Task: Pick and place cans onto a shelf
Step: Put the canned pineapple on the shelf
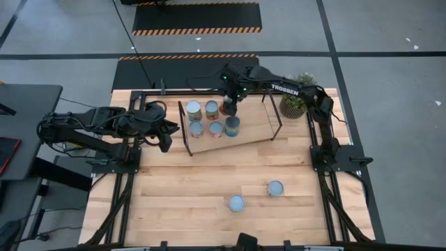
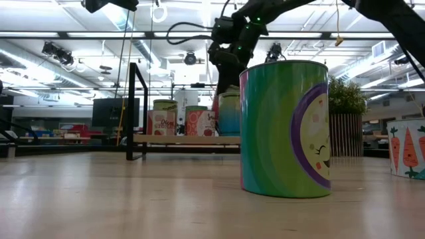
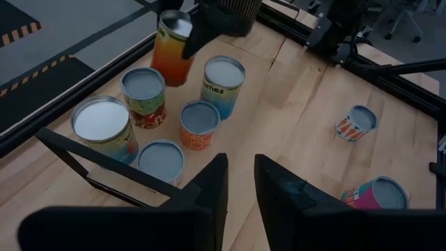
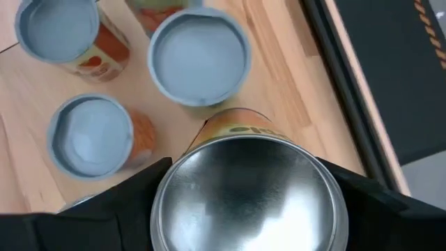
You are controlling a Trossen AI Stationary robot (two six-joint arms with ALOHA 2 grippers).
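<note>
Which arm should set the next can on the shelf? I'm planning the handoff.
The right. Its end effector is already shut on a can above the shelf. The left end effector hovers empty beside the shelf.

The cans (image 3: pixel 200 124) have dull metal tops and glossy printed labels; one (image 4: pixel 249 194) shows a shiny mirror-like metal end. The counter (image 1: pixel 188 195) and shelf (image 1: pixel 254 122) are smooth light wood.

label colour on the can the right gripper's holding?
Orange-to-yellow gradient label, silvery top, in the right gripper; left wrist view.
</note>
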